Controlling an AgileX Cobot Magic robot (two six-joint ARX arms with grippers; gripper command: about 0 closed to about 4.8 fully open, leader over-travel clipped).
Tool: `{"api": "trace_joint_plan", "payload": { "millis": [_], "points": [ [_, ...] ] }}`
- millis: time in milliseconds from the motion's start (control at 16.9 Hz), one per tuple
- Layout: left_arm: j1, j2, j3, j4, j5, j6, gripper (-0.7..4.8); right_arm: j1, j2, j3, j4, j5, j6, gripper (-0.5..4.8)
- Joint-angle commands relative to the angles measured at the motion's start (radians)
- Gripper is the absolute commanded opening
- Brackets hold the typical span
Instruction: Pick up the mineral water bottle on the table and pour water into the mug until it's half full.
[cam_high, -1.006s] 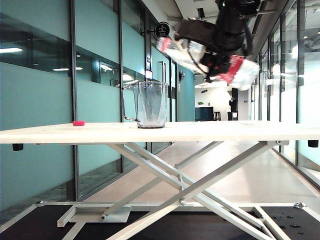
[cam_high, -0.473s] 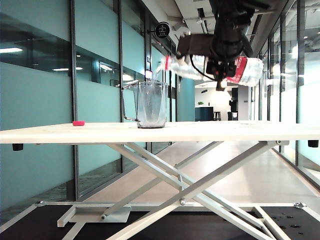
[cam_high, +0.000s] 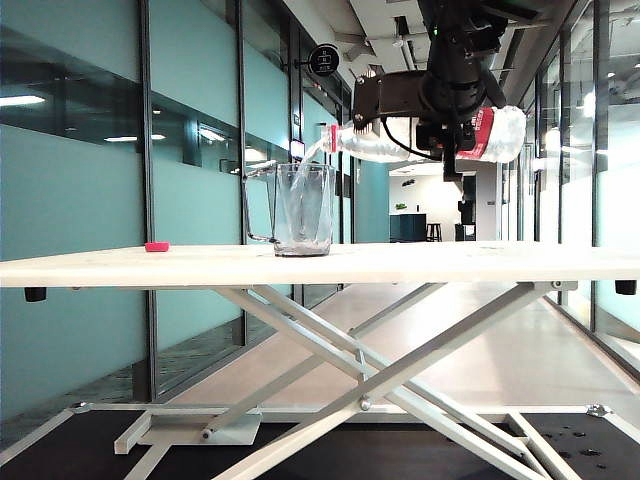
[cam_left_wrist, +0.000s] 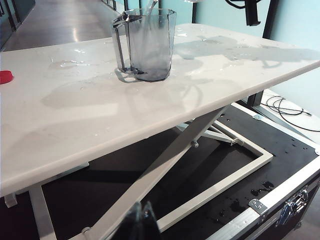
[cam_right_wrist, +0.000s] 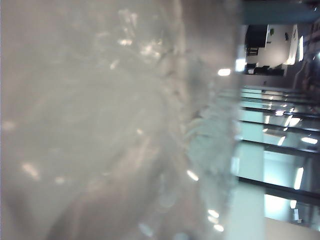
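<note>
Nearest the exterior camera, the white table (cam_high: 420, 264) runs across the view on its scissor-leg frame (cam_high: 370, 370). On its surface at the left lies a small pink cap (cam_high: 157, 246), and near the middle stands the clear mug (cam_high: 300, 208), upright, handle to the left, with a little water in the bottom. Above and to the right of the mug, the right gripper (cam_high: 452, 125) holds the mineral water bottle (cam_high: 400, 142) lying nearly level — its fingers clamped around the body beside the red-and-white label, the pinkish-red neck pointing left over the mug's rim. A thin stream of water falls from the bottle mouth into the mug. The right wrist view is filled by the bottle's clear, rippled wall (cam_right_wrist: 115, 120), too close to make out the fingers. The left gripper (cam_left_wrist: 140, 222) hangs low beside the table — only dark fingertips show at the frame edge, apparently together, holding nothing. From there the mug (cam_left_wrist: 145, 44) stands on the wet tabletop (cam_left_wrist: 75, 115).
</note>
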Motion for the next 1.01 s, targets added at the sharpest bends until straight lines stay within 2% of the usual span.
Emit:
{"api": "trace_joint_plan", "payload": {
  "millis": [59,414,1006],
  "points": [
    [0.000,0.001,0.002,0.005,0.000,0.004,-0.05,0.001,-0.014,0.014,0.060,0.016,-0.056,0.67],
    [0.000,0.001,0.002,0.005,0.001,0.004,-0.05,0.001,-0.015,0.014,0.112,0.048,-0.112,0.69],
    [0.000,0.001,0.002,0.005,0.001,0.004,-0.05,0.001,-0.016,0.014,0.111,0.049,-0.114,0.78]
  ]
}}
